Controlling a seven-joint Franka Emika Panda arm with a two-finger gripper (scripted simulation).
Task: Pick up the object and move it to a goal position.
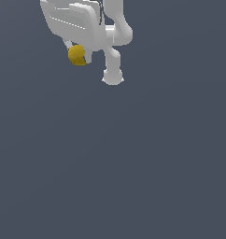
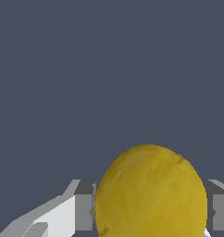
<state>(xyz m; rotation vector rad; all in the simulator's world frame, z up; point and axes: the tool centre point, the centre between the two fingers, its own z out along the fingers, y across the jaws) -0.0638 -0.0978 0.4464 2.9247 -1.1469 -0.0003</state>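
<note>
The object (image 1: 77, 55) is a small, bumpy yellow-gold ball held high in the exterior view, toward its upper left. My white gripper (image 1: 78, 56) is shut on it, with a finger on each side. In the wrist view the object (image 2: 151, 194) fills the space between the two grey-and-white fingers (image 2: 84, 206), and its lower part runs out of the frame. No goal marker shows in either view.
The white arm (image 1: 116, 42) bends down to its base (image 1: 112, 77) just to the exterior view's right of the gripper. A plain dark grey-blue floor (image 1: 133, 163) lies under everything.
</note>
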